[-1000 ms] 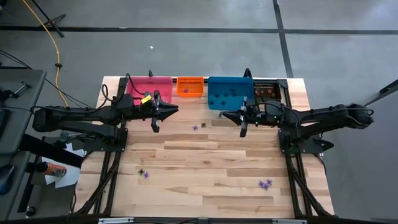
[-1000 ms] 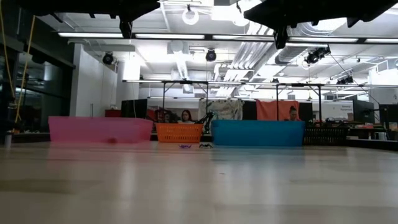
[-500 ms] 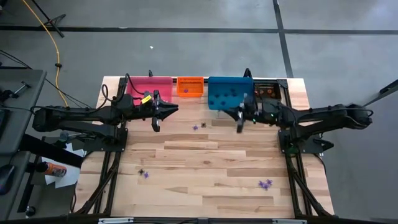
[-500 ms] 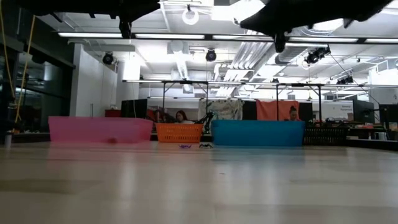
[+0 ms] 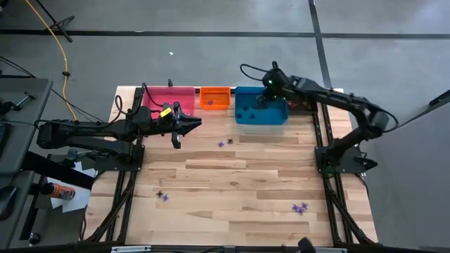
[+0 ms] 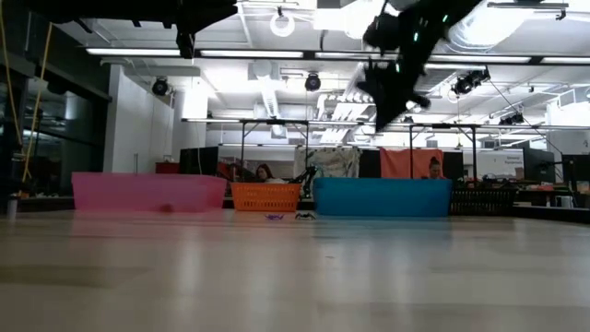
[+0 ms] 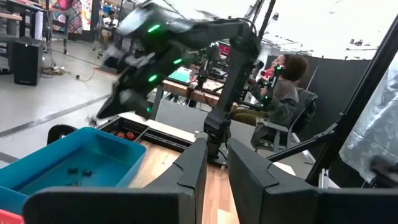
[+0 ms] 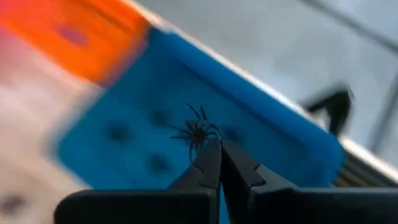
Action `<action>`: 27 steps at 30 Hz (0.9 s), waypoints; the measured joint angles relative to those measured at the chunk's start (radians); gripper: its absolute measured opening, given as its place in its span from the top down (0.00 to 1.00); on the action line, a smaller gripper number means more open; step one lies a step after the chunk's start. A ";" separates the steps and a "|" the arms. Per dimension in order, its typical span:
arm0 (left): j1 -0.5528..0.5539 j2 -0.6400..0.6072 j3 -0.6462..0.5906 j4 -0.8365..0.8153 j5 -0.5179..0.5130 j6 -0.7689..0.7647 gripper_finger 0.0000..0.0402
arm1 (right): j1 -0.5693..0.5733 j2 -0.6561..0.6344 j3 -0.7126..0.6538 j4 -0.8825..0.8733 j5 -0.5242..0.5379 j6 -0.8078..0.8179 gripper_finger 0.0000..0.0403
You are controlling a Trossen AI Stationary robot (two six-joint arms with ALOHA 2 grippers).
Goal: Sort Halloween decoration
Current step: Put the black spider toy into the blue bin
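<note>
A small black plastic spider trinket (image 8: 197, 132) is pinched at the tips of the right gripper (image 8: 219, 149), whose fingers are pressed together on it above the blue plastic bin (image 5: 259, 107), where dark trinkets are only blurrily made out. Loose purple and black trinkets (image 5: 301, 207) are scattered on the pale wooden plank table (image 5: 232, 183). The left gripper (image 5: 176, 140), slightly parted, is held near the pink plastic bin (image 5: 167, 98); a seated person (image 7: 283, 93) is seen in the workshop beyond.

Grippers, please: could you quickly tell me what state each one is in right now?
Left gripper: fingers slightly apart, holding nothing visible.
Right gripper: closed on a black spider over the blue bin.
</note>
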 joint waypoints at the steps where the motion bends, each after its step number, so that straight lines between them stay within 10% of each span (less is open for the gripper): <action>1: 0.000 0.000 0.000 0.000 0.000 -0.001 0.87 | -0.028 0.030 0.003 -0.033 -0.002 -0.005 1.00; 27: 0.000 0.000 0.000 -0.001 0.003 -0.001 0.87 | -0.163 0.362 0.000 -0.165 -0.070 -0.224 0.98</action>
